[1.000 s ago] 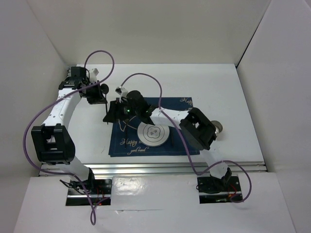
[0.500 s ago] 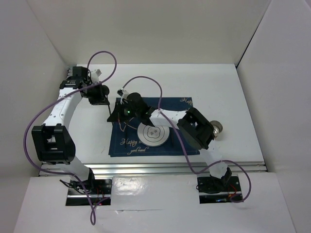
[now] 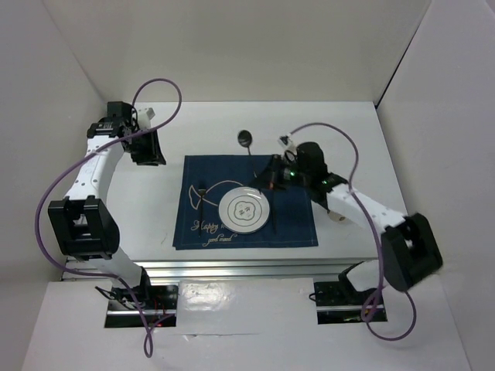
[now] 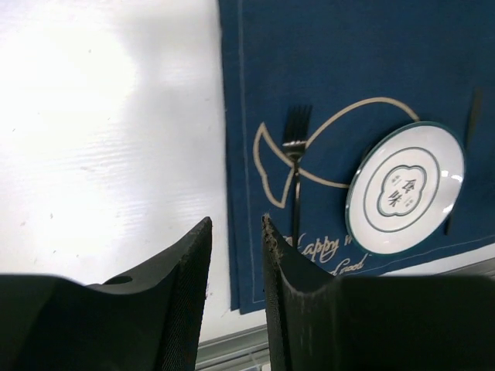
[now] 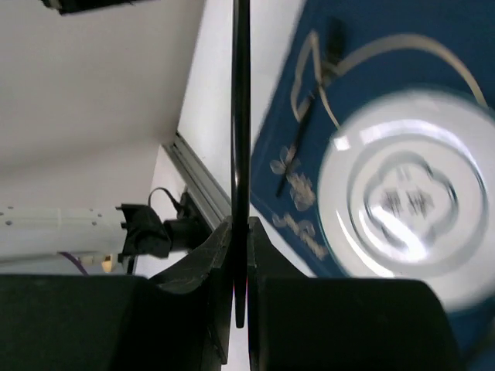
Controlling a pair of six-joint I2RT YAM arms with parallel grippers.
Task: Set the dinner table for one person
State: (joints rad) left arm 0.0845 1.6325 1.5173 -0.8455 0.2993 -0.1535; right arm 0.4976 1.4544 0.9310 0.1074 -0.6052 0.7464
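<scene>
1. Right gripper pinches the black spoon by its handle just right of the round white teal-rimmed plate.
2. Left gripper, narrowly parted and empty, hovers over the plain white dinner table.
3. We judge the black fork and the plate placed on the navy fish-print placemat. The black spoon is held in the air by the right gripper, not yet set.

The white worktop is a plain flat surface with a silver aluminium rail running along its near edge. A navy cloth placemat with a cream fish outline and cream script lies flat near the middle, its near edge close to the rail. The right gripper holds up a black spoon, bowl away, handle pointing back toward the cloth.
</scene>
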